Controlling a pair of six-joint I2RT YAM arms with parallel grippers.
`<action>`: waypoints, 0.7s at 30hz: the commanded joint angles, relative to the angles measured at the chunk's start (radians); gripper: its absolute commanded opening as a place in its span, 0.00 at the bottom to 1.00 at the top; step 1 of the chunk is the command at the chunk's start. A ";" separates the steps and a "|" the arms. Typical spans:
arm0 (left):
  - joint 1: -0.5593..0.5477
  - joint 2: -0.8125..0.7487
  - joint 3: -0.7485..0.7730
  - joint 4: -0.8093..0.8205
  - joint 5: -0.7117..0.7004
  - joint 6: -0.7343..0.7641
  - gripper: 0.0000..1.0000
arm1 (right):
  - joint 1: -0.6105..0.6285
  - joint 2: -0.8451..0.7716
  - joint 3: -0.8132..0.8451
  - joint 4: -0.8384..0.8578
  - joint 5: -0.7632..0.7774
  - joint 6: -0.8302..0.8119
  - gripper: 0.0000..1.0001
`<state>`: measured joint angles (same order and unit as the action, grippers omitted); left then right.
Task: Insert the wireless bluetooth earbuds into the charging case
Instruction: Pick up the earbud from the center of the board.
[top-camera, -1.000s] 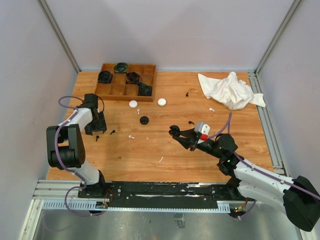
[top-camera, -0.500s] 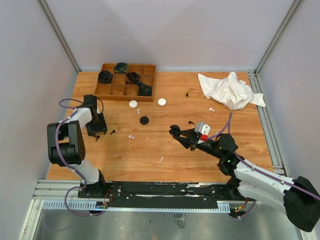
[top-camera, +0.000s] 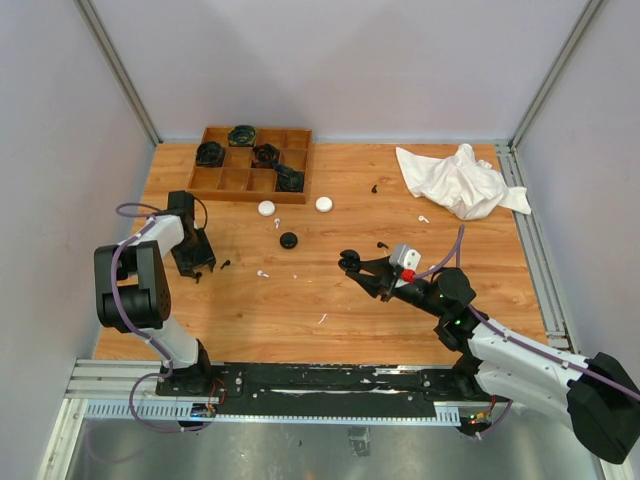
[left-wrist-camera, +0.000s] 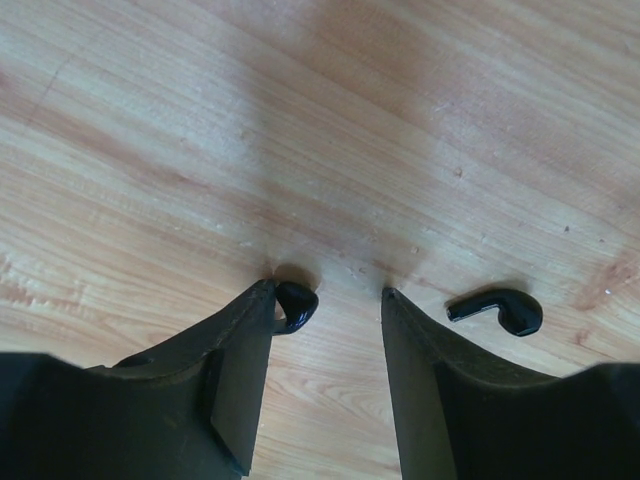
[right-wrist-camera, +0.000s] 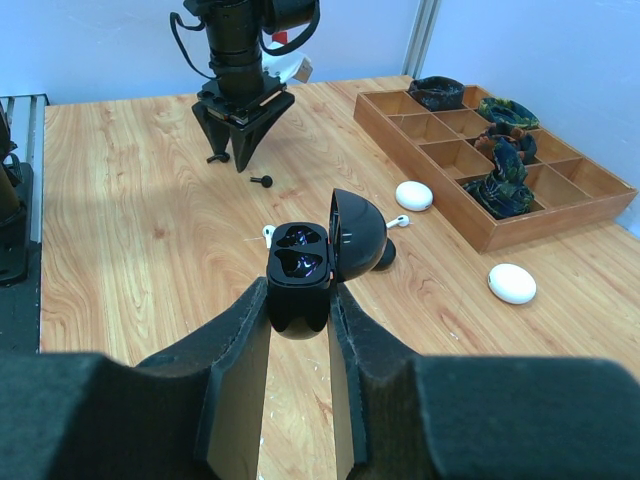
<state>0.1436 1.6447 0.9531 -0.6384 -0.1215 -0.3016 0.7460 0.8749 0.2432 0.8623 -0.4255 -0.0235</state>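
At the far left we find the left pincer (left-wrist-camera: 325, 296) pointing down at the wooden table (top-camera: 260, 310), its two fingers partly spread and their tips right at the surface. Between them lies a black earbud (left-wrist-camera: 296, 305), curled against the inner tip of one finger and clear of the other, so nothing is pinched; we cannot tell which way its stem runs. Just outside the other finger lies a second black earbud (left-wrist-camera: 497, 311), flat on the wood, its long axis across the wrist view, the thin stem toward the finger and the bulbous head away from it. Further right, near the back, sits a wooden tray (top-camera: 240, 181) with dark items in some compartments. In front of it lie two white cases (top-camera: 266, 208) (top-camera: 323, 204), a round black case (top-camera: 289, 240) and two white earbuds (top-camera: 277, 223) (top-camera: 262, 273). Right of centre, the right pincer (right-wrist-camera: 298, 290) is pressed onto the open case (right-wrist-camera: 297, 262), held above the table. Its lid (right-wrist-camera: 358, 236) is swung back to one side, and both wells are empty and face the wrist camera. Beyond it lie two more black earbuds (top-camera: 382, 244) (top-camera: 374, 187) and a white one (top-camera: 423, 218). A crumpled white cloth (top-camera: 460, 180) lies at the far right.
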 joint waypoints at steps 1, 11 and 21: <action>0.007 -0.001 0.008 -0.082 -0.026 -0.041 0.53 | 0.013 -0.018 -0.011 0.030 0.004 -0.010 0.01; 0.007 -0.030 0.010 -0.094 0.004 -0.058 0.54 | 0.014 -0.032 -0.015 0.039 0.003 -0.011 0.02; 0.009 -0.015 0.095 -0.099 -0.074 0.010 0.48 | 0.014 -0.037 -0.018 0.044 -0.006 -0.010 0.02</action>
<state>0.1440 1.6272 1.0027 -0.7349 -0.1837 -0.3336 0.7460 0.8528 0.2363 0.8639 -0.4259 -0.0238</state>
